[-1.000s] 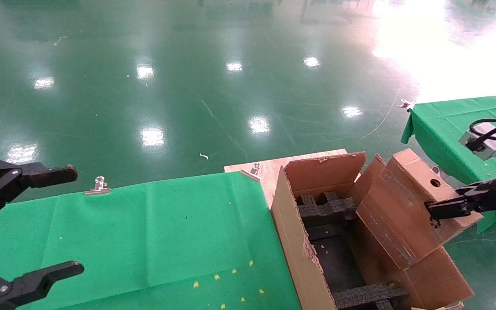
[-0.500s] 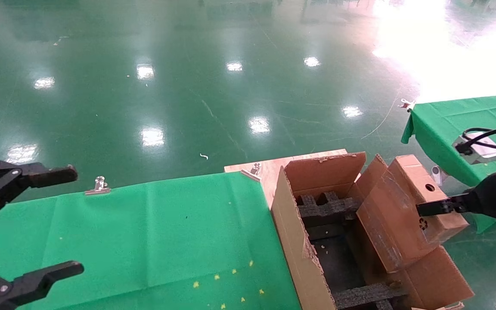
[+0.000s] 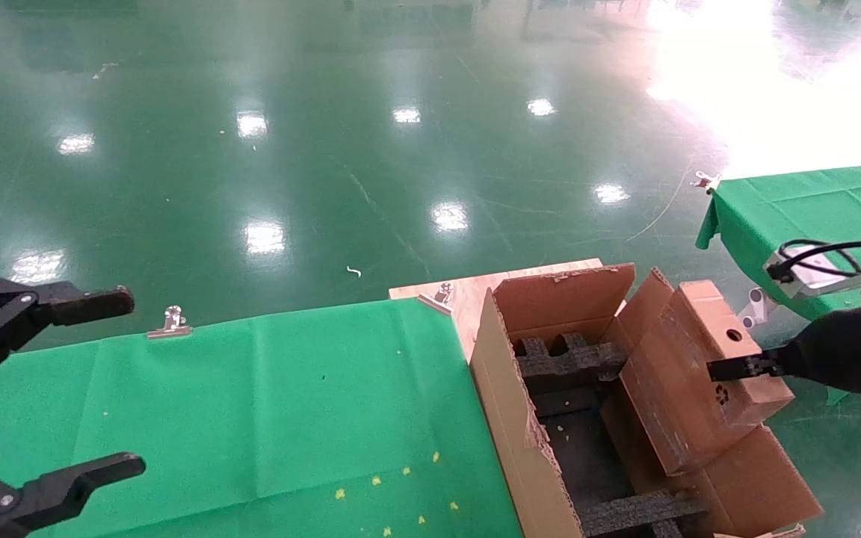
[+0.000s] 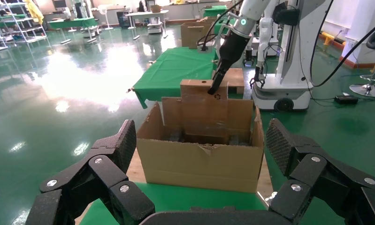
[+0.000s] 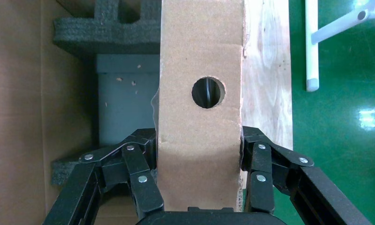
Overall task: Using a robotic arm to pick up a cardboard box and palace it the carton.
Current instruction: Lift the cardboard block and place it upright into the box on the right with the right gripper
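Observation:
The cardboard box, small, brown and with a round hole, hangs tilted over the right side of the carton, its lower end inside the opening. My right gripper is shut on the box's upper end. In the right wrist view both fingers press the sides of the cardboard box just below its hole. The left wrist view shows the carton from its side, with the cardboard box standing up behind it. My left gripper is parked at the far left, open and empty.
Black foam inserts line the carton's inside. The carton sits on a plywood board beside the green-clothed table. A second green table stands to the right. A metal clip holds the cloth's far edge.
My right gripper has carried the cardboard box down and to the left, so it sits lower in the carton. The left arm has not moved.

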